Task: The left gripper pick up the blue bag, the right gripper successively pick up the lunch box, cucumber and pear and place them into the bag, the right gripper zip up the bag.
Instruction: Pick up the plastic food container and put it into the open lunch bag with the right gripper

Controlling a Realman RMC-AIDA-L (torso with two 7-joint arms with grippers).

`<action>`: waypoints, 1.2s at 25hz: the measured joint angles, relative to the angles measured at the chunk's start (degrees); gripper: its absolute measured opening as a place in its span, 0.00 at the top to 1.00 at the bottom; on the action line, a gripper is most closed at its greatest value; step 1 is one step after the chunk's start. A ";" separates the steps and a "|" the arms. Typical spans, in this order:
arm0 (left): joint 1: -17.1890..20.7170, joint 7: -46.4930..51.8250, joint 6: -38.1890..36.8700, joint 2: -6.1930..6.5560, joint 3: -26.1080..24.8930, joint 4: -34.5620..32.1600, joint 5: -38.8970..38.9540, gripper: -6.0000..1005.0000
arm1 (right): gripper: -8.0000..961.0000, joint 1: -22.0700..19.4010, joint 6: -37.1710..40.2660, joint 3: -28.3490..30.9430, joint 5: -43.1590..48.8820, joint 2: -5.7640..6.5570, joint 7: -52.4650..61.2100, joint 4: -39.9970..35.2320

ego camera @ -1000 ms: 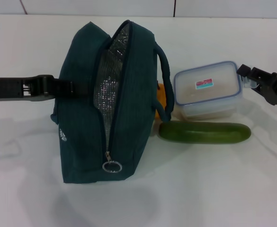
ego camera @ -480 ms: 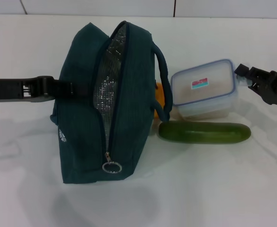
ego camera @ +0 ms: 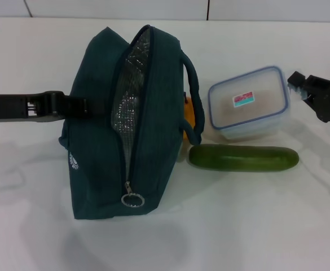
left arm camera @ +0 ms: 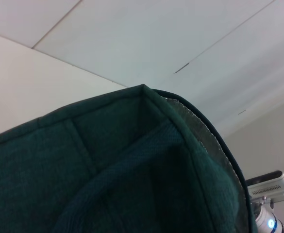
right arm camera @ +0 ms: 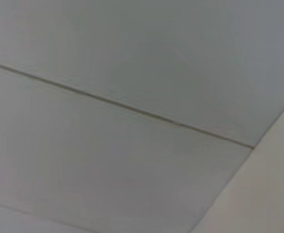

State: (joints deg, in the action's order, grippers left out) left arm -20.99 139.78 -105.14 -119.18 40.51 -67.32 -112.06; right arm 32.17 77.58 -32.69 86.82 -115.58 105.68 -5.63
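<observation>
Your blue bag (ego camera: 125, 121) stands unzipped on the counter (ego camera: 255, 226), the left claw (ego camera: 80, 105) gripping its far-left side. The cucumber (ego camera: 243, 158) lies right of it. The lunch box (ego camera: 249, 103) has tipped since a moment ago, held at its right end by the right claw (ego camera: 295, 84); the lift is starting.

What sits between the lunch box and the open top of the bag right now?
Only the blue bag's own near loop handle rises between the lunch box and the unzipped opening. The pear sits low against the bag and the cucumber lies in front; neither blocks a lifted path.
</observation>
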 joint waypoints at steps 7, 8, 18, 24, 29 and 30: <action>0.60 -0.40 -0.10 0.00 0.00 0.00 0.00 0.96 | 0.89 -1.15 2.15 0.01 -2.90 0.02 0.58 0.47; 0.62 -0.43 -0.10 0.00 0.00 0.00 0.00 0.96 | 0.89 -1.54 2.65 0.01 -3.64 0.02 0.76 0.47; 0.69 -0.37 -0.49 0.07 0.00 -0.40 0.07 0.96 | 0.87 -3.83 7.69 0.01 -10.33 0.22 3.16 1.03; 0.59 -0.47 -0.50 0.01 0.00 -0.41 0.09 0.96 | 0.86 -4.07 13.77 0.01 -13.90 0.02 5.69 1.63; 0.33 -0.25 -0.56 0.11 0.20 -0.48 0.09 0.96 | 0.86 -2.54 17.15 0.00 -15.19 -0.11 6.61 2.44; 0.30 -0.15 -0.57 0.12 0.24 -0.51 0.09 0.96 | 0.86 -2.18 17.69 0.00 -15.37 -0.14 6.84 2.46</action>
State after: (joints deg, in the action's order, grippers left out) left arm -20.69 139.63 -105.71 -119.05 40.75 -67.84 -111.96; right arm 29.99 95.26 -32.69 71.45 -115.72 112.52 -3.17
